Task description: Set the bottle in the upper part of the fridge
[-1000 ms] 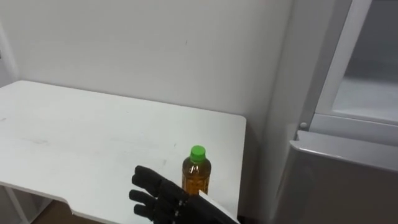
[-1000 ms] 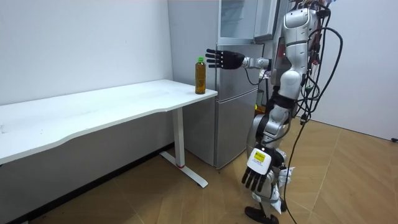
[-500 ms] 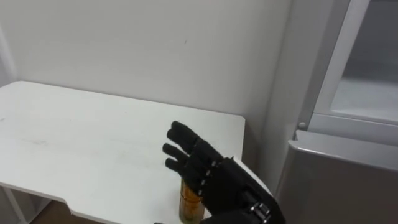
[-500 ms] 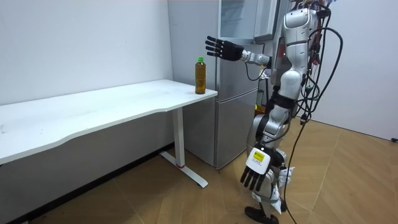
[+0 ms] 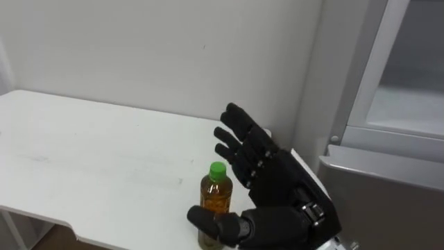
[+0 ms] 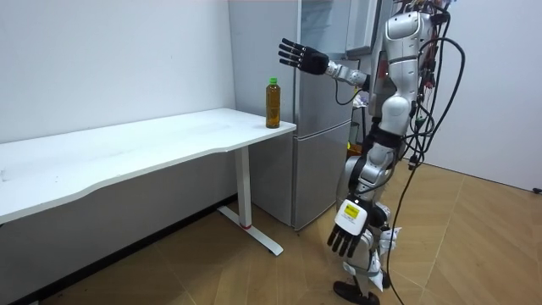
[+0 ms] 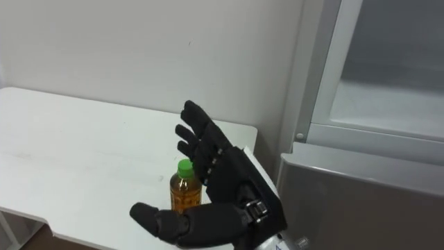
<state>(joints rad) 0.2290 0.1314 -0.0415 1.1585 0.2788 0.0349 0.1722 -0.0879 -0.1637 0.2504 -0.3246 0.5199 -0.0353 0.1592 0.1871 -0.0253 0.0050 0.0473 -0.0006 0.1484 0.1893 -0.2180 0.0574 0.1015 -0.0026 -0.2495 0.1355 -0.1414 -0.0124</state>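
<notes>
We see the bottle (image 5: pixel 216 200) standing upright on the white desk (image 5: pixel 97 156), near the desk's end that lies closest to the fridge (image 5: pixel 378 198). It holds an amber drink and has a green cap (image 5: pixel 218 169). No hand holds it.

The right robot hand (image 5: pixel 277 182) reaches out from the lower right of the eye views, with its fingers (image 5: pixel 239 132) straight and spread apart and its thumb (image 5: pixel 208 221) stretched out low towards the left. From the head camera the thumb crosses in front of the bottle's lower part. The room view shows this right robot hand (image 6: pixel 298 58) raised higher than the cap, between the bottle (image 6: pixel 272 102) and the fridge (image 6: pixel 320 144), and clear of the bottle. Its palm faces the bottle's side and it grasps nothing.

The left robot hand (image 6: pixel 348 230) hangs down beside the robot's leg in the room view, with its fingers loose and nothing in them.

The robot stands upright on the wooden floor (image 6: pixel 474 254) just in front of the fridge, turned towards the desk's end. The fridge is grey and stands against the wall beside the desk, and its open upper compartment (image 5: pixel 409 62) shows above its lower door
</notes>
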